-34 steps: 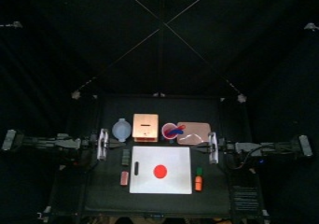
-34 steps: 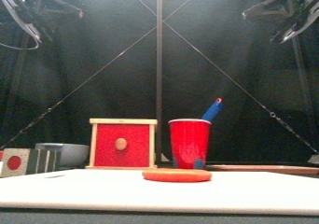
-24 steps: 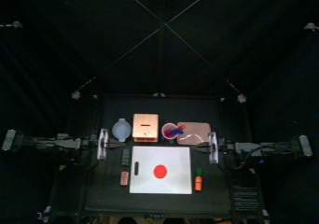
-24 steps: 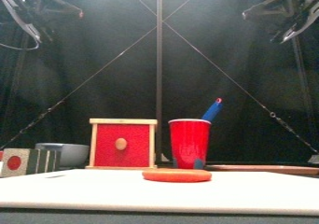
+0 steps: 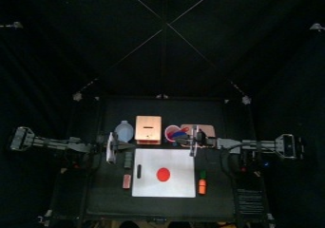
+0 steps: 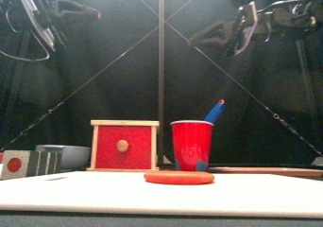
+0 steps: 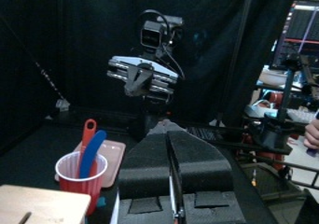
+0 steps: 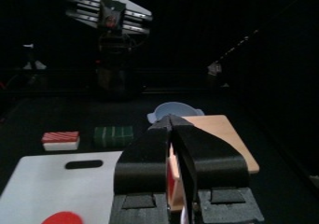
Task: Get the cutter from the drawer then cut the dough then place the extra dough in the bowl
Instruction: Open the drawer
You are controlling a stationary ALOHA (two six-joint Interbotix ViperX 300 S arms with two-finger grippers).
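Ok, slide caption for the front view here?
Flat red dough disc on white cutting board; pale wooden box with red drawer front and red cup behind.

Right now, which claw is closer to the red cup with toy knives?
Right. The right claw hangs beside the red cup; the left claw is beyond the pale wooden box.

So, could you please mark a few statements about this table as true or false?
1. The red dough lies on the white board. True.
2. The drawer of the wooden box is pulled out. False: it is closed.
3. The red cup stands beside the wooden box. True.
4. The left gripper holds the dough. False: it is shut on nothing, up above the table.
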